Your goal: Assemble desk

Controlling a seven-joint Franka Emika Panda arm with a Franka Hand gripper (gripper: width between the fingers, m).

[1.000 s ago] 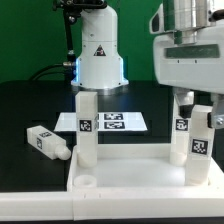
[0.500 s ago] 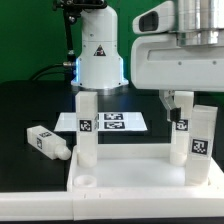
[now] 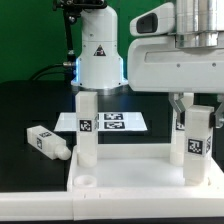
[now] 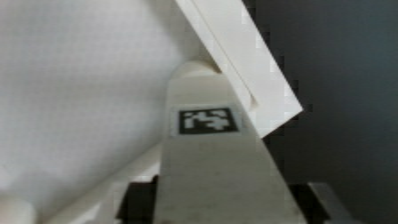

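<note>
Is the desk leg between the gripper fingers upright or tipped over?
Upright: the leg stands vertical on the panel, parallel to the other standing leg, gripper at its top.

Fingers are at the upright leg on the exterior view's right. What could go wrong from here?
The fingers grip the front leg near its top; any sideways pull could tilt it in the panel.

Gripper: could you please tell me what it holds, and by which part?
The gripper appears closed on the nearer upright leg at the exterior view's right, by its top end.
</note>
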